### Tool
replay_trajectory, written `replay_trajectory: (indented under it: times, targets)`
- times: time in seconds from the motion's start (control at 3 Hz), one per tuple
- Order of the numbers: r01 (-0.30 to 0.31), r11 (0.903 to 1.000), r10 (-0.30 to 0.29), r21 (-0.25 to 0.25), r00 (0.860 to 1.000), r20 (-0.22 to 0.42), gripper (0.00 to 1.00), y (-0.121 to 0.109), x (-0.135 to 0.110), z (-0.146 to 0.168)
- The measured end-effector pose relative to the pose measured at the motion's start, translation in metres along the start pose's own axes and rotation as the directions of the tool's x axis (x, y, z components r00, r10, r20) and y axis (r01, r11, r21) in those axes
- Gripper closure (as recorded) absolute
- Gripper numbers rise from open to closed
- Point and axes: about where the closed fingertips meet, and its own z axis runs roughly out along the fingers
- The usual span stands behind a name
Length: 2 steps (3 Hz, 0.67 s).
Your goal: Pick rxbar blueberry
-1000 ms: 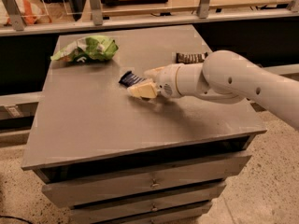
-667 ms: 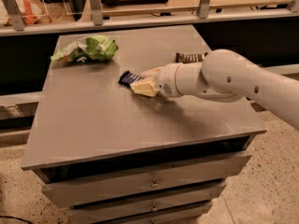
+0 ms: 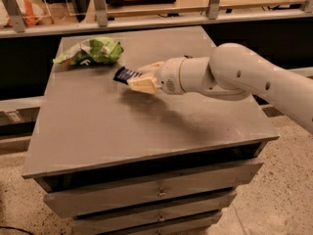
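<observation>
The rxbar blueberry [image 3: 124, 74] is a small dark navy bar with pale lettering. It pokes out to the left from between my cream fingertips. My gripper [image 3: 136, 76] is shut on its right end and holds it a little above the grey cabinet top [image 3: 98, 126], right of the green snack bag. A soft shadow lies on the top below the gripper. My white arm [image 3: 234, 75] reaches in from the right. The brownish-black bar is hidden behind the arm.
A crumpled green-and-white snack bag [image 3: 90, 51] lies at the back left of the cabinet top. A railing with metal posts [image 3: 99, 4] runs behind the cabinet. Drawers [image 3: 156, 192] face front below the top.
My gripper with the blue bar has shifted left and slightly up, towards the green bag. The arm now covers the brownish-black bar that showed behind it before.
</observation>
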Motion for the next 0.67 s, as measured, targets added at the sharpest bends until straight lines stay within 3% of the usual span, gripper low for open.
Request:
replay_trajectory:
  times: [0.33,0.67]
  targets:
    - [0.017,0.996,-0.01,-0.087,0.997,0.077,1.0,0.017,-0.036,0.0]
    - [0.043,0.9842,-0.02,-0.172,0.991,0.135,1.0,0.031,-0.065,-0.002]
